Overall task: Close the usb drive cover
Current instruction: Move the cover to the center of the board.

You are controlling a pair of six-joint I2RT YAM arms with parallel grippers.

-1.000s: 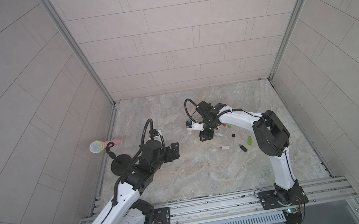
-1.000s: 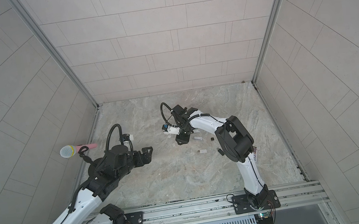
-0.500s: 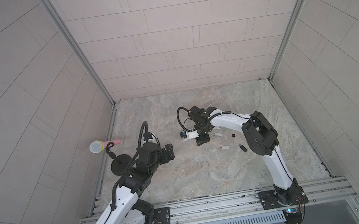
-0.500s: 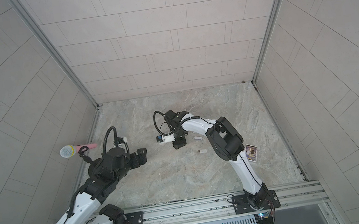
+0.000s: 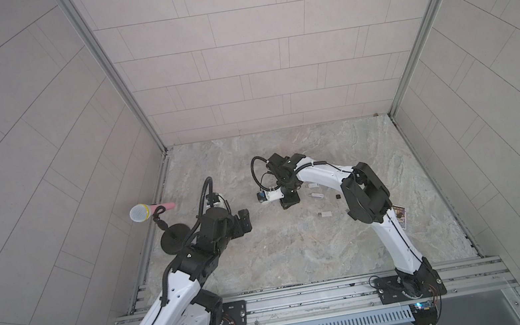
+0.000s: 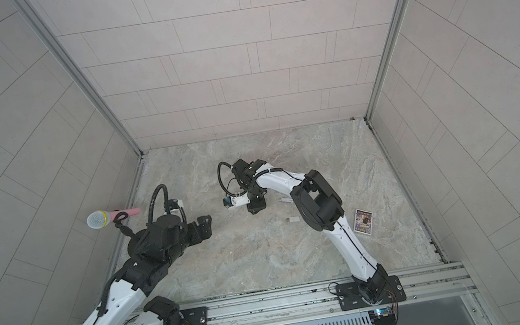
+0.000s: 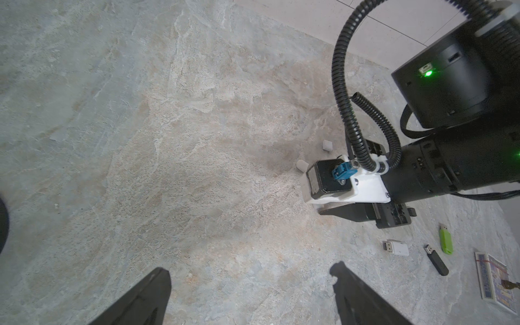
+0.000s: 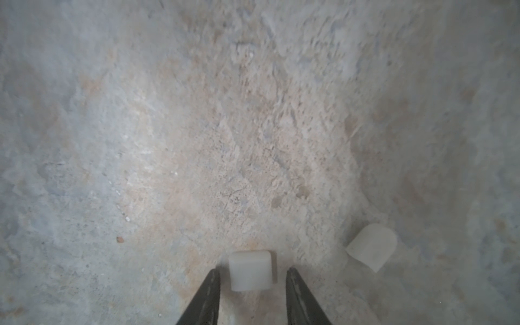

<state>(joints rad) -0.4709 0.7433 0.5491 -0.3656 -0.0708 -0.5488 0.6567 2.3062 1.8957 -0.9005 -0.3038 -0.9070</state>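
Count by kind
Sure: 1 white drive (image 7: 395,247), 1 green drive (image 7: 446,242), 1 black drive (image 7: 436,260), so 3 USBs; poss. a 4th, a pale stick (image 6: 286,200) in a top view, too small to call. Also 2 white caps (image 8: 250,270), 1 card (image 7: 494,280), 1 mic (image 5: 139,213).

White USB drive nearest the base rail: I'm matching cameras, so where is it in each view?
Top view: white USB drive beside the right arm.
Top view: white USB drive, likewise.
Left wrist: white USB drive beside the black drive.
Right wrist: not in it.
Landmark: picture card, except right wrist.
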